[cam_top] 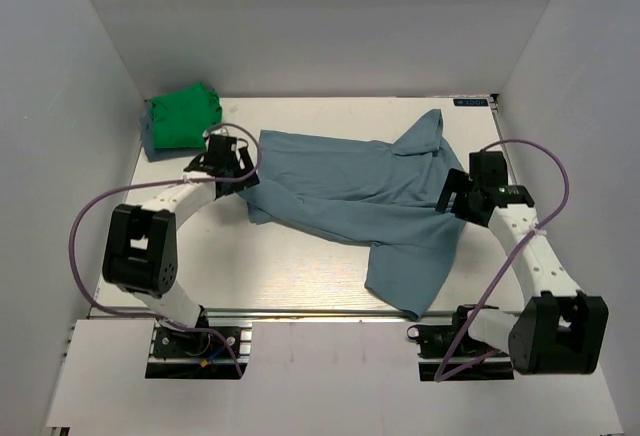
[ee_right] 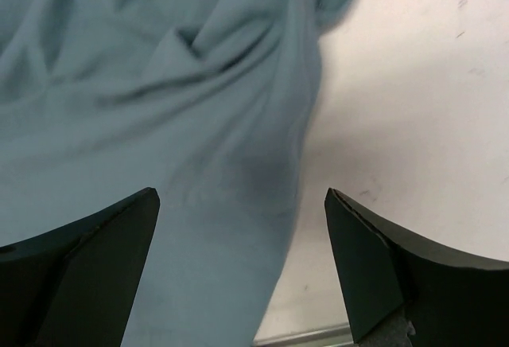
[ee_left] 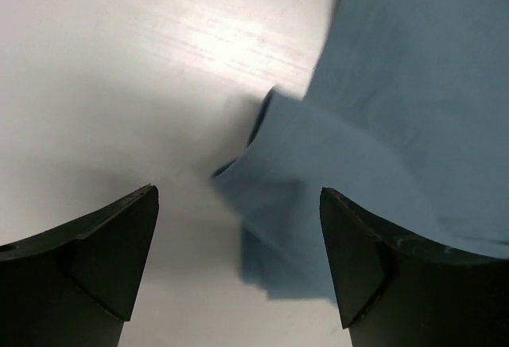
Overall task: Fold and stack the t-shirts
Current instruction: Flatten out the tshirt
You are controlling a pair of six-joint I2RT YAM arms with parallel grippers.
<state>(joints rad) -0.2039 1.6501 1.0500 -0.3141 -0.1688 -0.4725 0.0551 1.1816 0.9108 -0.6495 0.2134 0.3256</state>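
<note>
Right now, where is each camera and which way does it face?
Top external: above and behind the bases, looking down on the table; left arm and right arm show.
Left wrist: on its arm, looks down past the open left gripper at an edge of the blue-grey t-shirt.
Right wrist: on its arm, looks down past the open right gripper at the opposite edge.
Shared: all three see the blue-grey t-shirt.

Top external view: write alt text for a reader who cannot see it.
A blue-grey shirt lies rumpled and unfolded across a white table, while a green shirt sits folded in the far left corner. The left gripper is at the blue-grey shirt's left edge, and the right gripper is at its right edge.
</note>
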